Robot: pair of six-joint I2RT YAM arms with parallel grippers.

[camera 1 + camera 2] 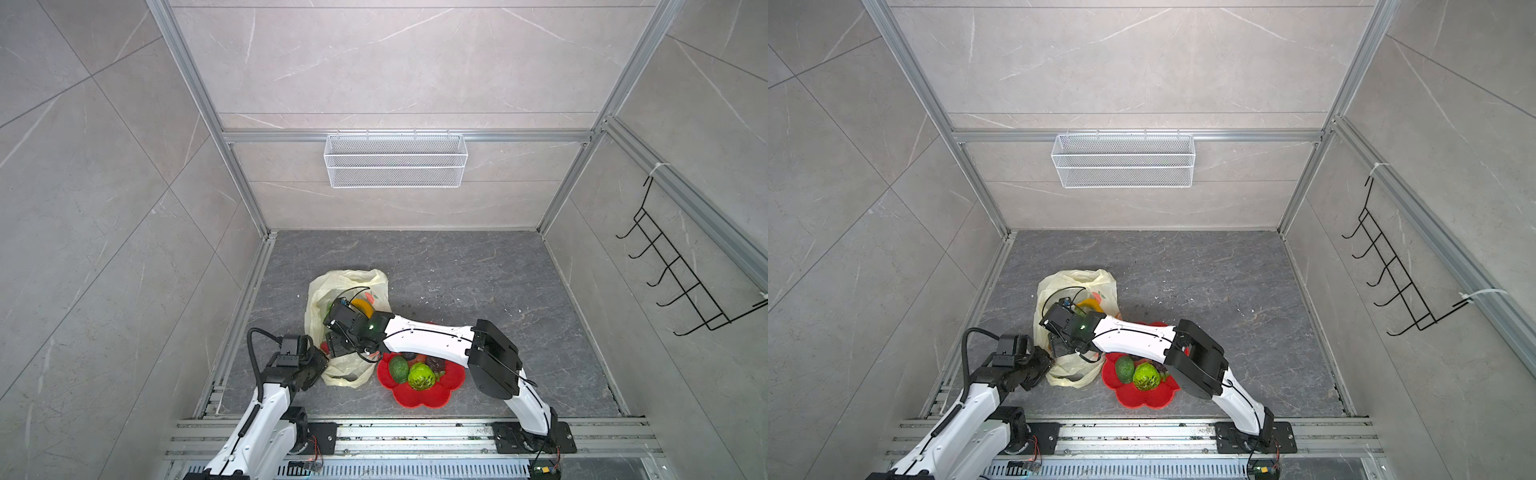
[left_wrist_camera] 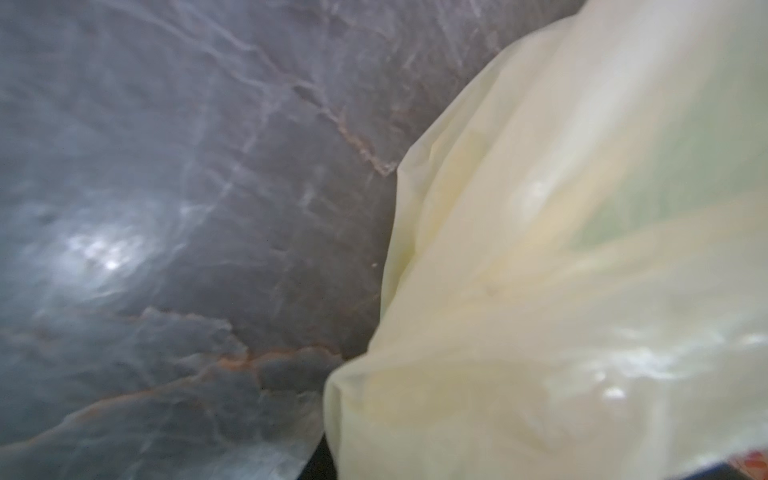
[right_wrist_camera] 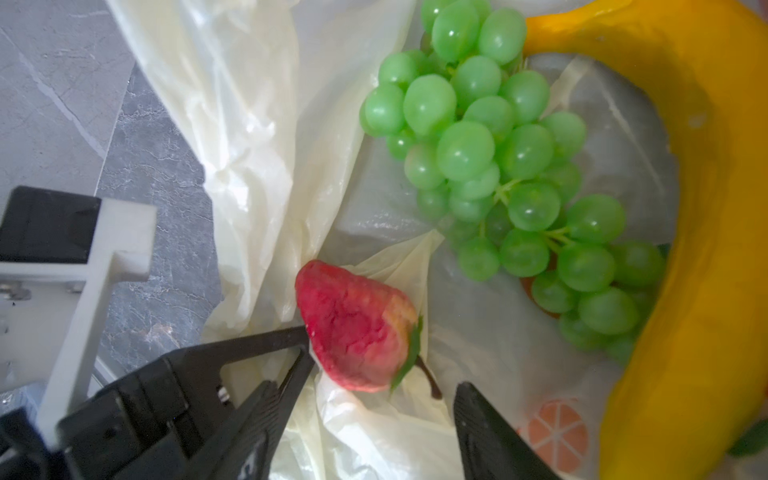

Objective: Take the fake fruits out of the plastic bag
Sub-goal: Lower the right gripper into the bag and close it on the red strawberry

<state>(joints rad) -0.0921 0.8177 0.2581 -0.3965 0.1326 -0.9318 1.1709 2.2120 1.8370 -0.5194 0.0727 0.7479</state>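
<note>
The pale-yellow plastic bag (image 1: pixel 353 282) (image 1: pixel 1075 278) lies open on the grey floor. In the right wrist view a red strawberry (image 3: pixel 353 324), a green grape bunch (image 3: pixel 490 158) and a yellow banana (image 3: pixel 698 249) lie inside it. My right gripper (image 3: pixel 384 361) reaches into the bag and stands open, its fingers either side of the strawberry, neither fingertip (image 3: pixel 305 336) touching it. My left gripper (image 1: pixel 322 366) sits at the bag's near left edge. Bag film (image 2: pixel 561 249) covers its jaws. A green avocado (image 1: pixel 399 369), a green knobbly ball (image 1: pixel 421 376) and a dark piece (image 1: pixel 436 363) lie outside the bag.
A red flower-shaped plate (image 1: pixel 419 399) (image 1: pixel 1142 399) right of the bag holds those three fruits, partly under my right arm. A white mesh basket (image 1: pixel 395 160) hangs on the back wall and a black hook rack (image 1: pixel 681 270) on the right wall. Aluminium rails run along the front.
</note>
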